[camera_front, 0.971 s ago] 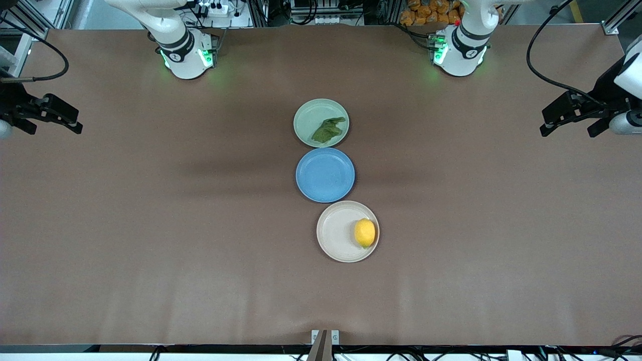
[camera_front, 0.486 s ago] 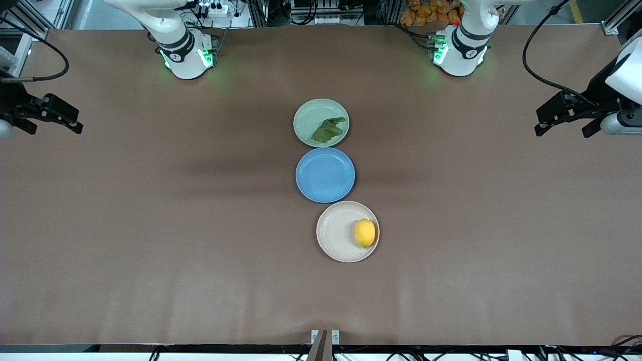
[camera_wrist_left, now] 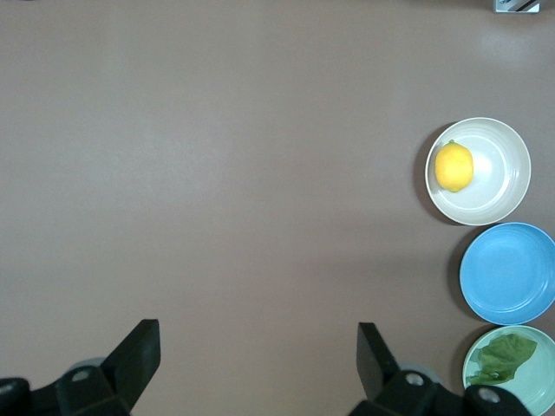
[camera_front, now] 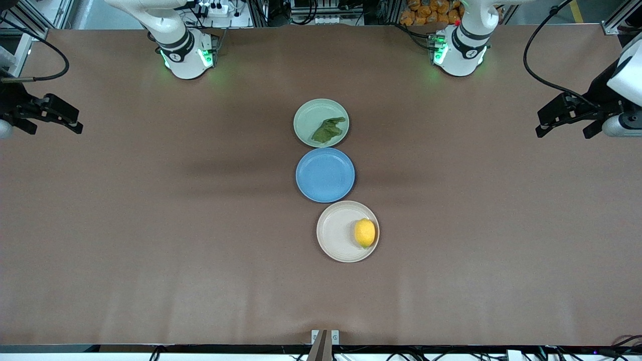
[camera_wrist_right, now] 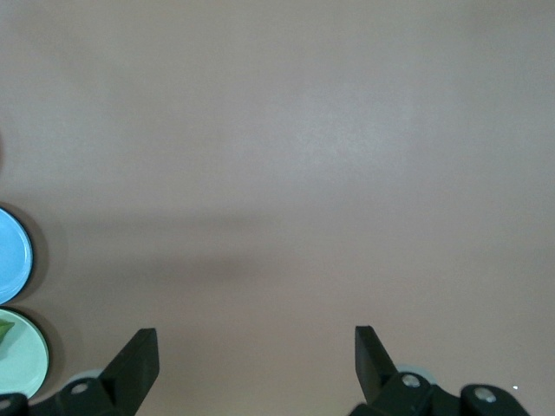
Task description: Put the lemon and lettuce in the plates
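Presently, front view: lettuce [camera_front: 328, 130] in green plate [camera_front: 307, 113], lemon [camera_front: 364, 233] in beige plate [camera_front: 336, 235], at six o'clock. Left claw [camera_front: 566, 123] and right claw [camera_front: 52, 116] spread, empty, at counter [camera_front: 150, 225] ends. Left wrist view: lemon at two o'clock. Right wrist view: plates at eight o'clock.

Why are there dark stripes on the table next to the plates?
Front view: those soft dark bands on the table beside the blue plate are blurry shadows, probably cast by the arms overhead. Right wrist view: one more faint band. Left wrist view: even light, and the lemon looks sharp.
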